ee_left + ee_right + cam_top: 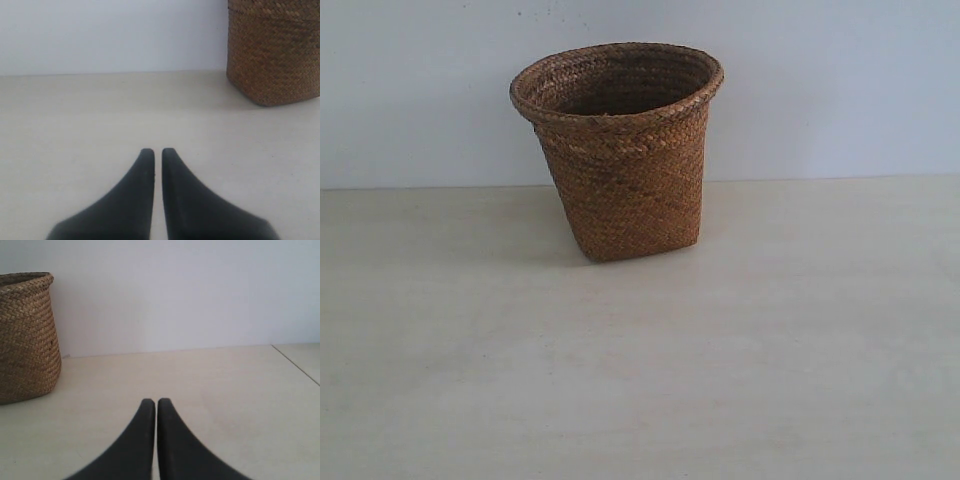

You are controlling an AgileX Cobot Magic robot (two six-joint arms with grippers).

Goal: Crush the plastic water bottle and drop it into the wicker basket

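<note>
Over the pale, smooth surface (75,115), the left gripper (157,150) is holding its black, tapering fingers pressed together with only a thin slit between the rounded tips, pinching nothing. The right gripper (157,401) is showing the same: fingers closed tip to tip, nothing between them. The wicker basket (620,150) is standing upright on the surface towards the back, near a plain white wall (820,90), well apart from both grippers. Its brown weave is running in tight plaited rows, flaring from a squarish base to a wide, round, rolled rim, and its mouth is lying open
</note>
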